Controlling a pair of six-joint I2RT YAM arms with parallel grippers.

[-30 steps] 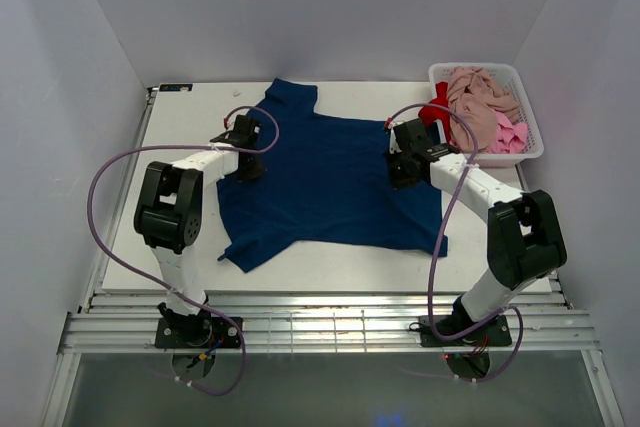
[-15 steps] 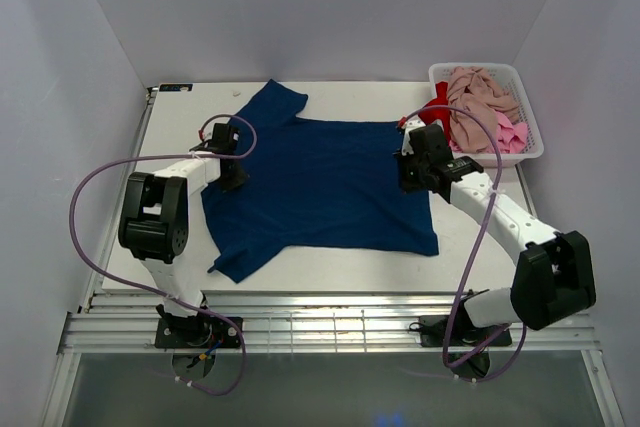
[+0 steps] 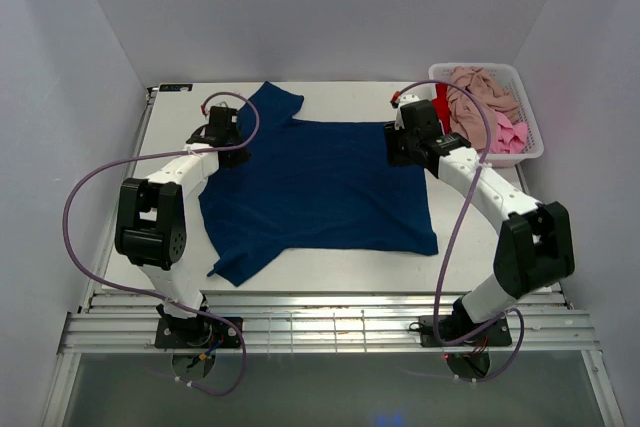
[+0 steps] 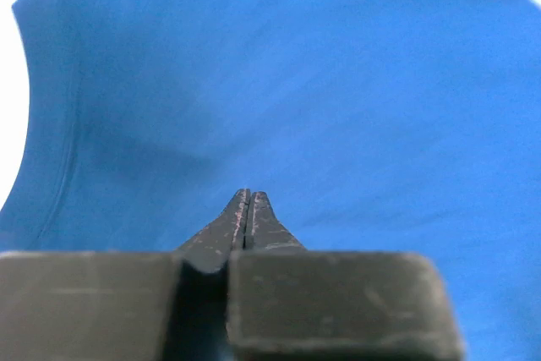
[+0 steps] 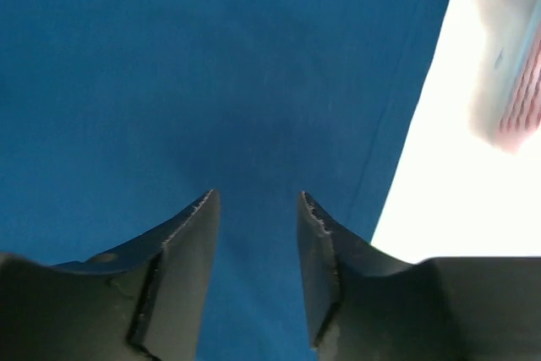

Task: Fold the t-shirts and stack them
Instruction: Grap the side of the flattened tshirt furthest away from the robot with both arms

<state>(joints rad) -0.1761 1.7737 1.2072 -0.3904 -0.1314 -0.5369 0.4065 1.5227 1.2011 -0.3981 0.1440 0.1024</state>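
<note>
Left pincer (image 4: pixel 247 196) closed, right pincer (image 5: pixel 256 199) apart, above navy t-shirt (image 3: pixel 320 187); pink tees (image 3: pixel 485 97) in basket (image 3: pixel 505 159)

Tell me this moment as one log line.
navy t-shirt: spread flat | left claw: shut | right claw: open above it

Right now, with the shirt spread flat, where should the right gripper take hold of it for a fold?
Probably at the far right corner of the navy shirt, from straight above. The cloth lies flat on the table, so only an edge can be pinched, and the open right gripper hangs just inside the hem.
</note>
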